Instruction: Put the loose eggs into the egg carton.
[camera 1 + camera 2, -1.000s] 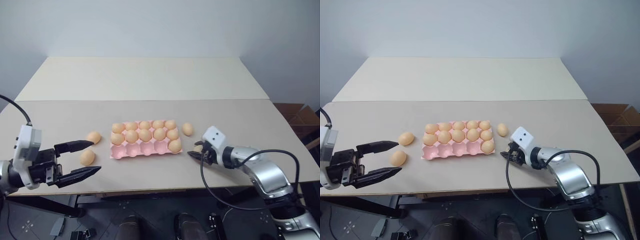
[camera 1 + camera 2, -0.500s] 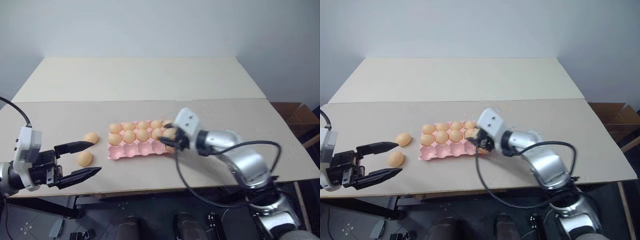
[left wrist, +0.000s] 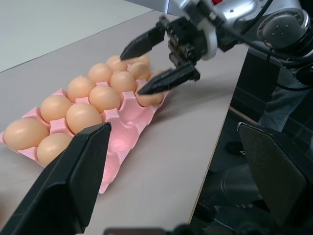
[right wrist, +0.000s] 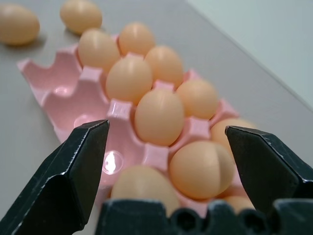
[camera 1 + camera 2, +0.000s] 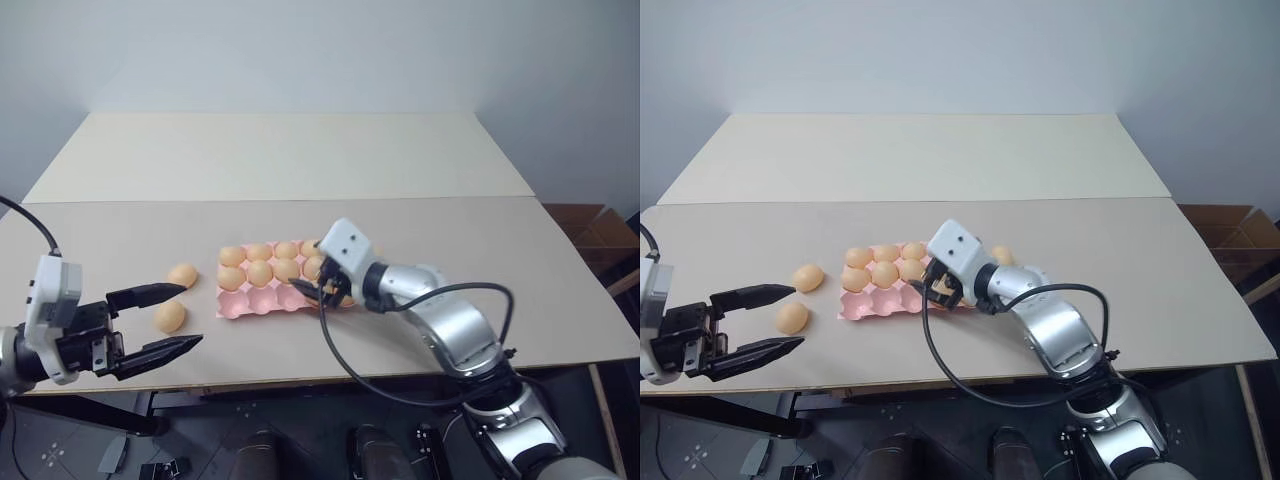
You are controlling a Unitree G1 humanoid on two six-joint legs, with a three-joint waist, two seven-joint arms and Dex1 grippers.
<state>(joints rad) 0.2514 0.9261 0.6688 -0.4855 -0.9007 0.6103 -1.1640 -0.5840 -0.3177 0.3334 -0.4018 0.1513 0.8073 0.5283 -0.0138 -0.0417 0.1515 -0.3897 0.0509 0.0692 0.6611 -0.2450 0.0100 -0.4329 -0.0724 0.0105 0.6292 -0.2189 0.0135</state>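
The pink egg carton lies mid-table with its back two rows full of eggs. My right gripper hovers open over the carton's right end. An egg rests in a front-row cup just below the open fingers, beside another egg. Two loose eggs lie on the table left of the carton. A third loose egg sits right of the carton, behind my right wrist. My left gripper is open and points toward the carton; the nearer loose egg shows between its fingers, ungripped.
The carton's left front cups are vacant. The beige table stretches far behind the carton, with a seam across it. A cable loops from my right forearm over the table's front edge. Cardboard boxes stand beyond the right edge.
My right arm swung left and up from the table right of the carton to over its right end. Its gripper, closed around an egg before, has opened, leaving it in a front cup.
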